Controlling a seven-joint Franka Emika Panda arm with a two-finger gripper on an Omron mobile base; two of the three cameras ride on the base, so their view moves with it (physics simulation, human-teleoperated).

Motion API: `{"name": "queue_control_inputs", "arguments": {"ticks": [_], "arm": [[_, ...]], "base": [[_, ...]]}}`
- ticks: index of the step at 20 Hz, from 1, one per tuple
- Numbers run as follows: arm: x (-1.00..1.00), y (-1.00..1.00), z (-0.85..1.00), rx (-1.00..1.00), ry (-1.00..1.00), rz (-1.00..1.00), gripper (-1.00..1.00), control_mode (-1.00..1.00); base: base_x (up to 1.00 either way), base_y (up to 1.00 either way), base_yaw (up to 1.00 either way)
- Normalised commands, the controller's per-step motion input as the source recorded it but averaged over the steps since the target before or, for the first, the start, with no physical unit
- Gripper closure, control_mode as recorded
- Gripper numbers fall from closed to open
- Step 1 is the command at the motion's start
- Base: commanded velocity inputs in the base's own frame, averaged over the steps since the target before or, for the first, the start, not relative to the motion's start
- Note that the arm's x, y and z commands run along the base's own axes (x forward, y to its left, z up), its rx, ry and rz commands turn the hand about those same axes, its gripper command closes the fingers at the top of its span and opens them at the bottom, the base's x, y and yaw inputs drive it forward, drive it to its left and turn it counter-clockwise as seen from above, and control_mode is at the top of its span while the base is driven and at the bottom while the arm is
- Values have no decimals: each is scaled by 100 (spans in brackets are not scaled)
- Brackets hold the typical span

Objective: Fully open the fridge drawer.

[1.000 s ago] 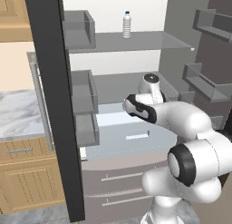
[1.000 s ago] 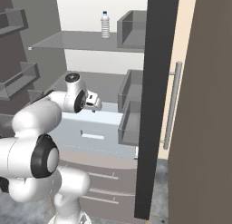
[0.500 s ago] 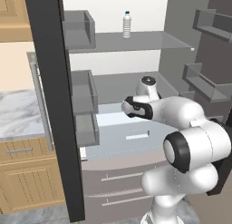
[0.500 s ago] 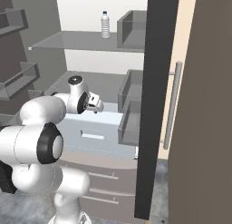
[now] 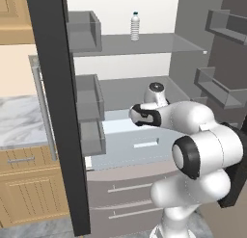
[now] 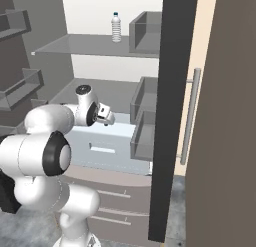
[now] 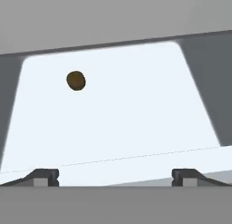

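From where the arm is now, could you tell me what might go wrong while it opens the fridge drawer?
The gripper is open above the fridge drawer, not at the handle slot, so a pull may slip. The small brown object inside could roll. The door bins beside the drawer could catch the arm.

Kitchen: open fridge point(image 5: 144, 54), wooden cabinets point(image 5: 29, 184), marble counter point(image 5: 19, 121).

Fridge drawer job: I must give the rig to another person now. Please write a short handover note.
Gripper: open, holding nothing, looking down into the fridge drawer.
Drawer: pale box below the lower shelf, not yet pulled out; a small brown thing lies inside. Handle slot at front centre is untouched.
Done: gripper brought over the drawer.
Left: probably bring the fingers to the slot or front edge and pull it fully out.
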Motion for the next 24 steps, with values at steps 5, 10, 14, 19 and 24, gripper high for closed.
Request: {"name": "queue_control_inputs", "arguments": {"ticks": [5, 10, 14, 19, 24], "arm": [[-47, -28, -33, 7, 10, -13, -100, -100], [-100, -49, -33, 9, 17, -18, -100, -100], [-100, -41, -31, 6, 18, -17, -100, -100], [-56, -7, -9, 1, 3, -10, -100, -100], [-95, -5, -1, 1, 0, -7, -100, -100]], "base": [[0, 0, 0], [0, 0, 0], [0, 0, 0], [0, 0, 0], [0, 0, 0]]}}
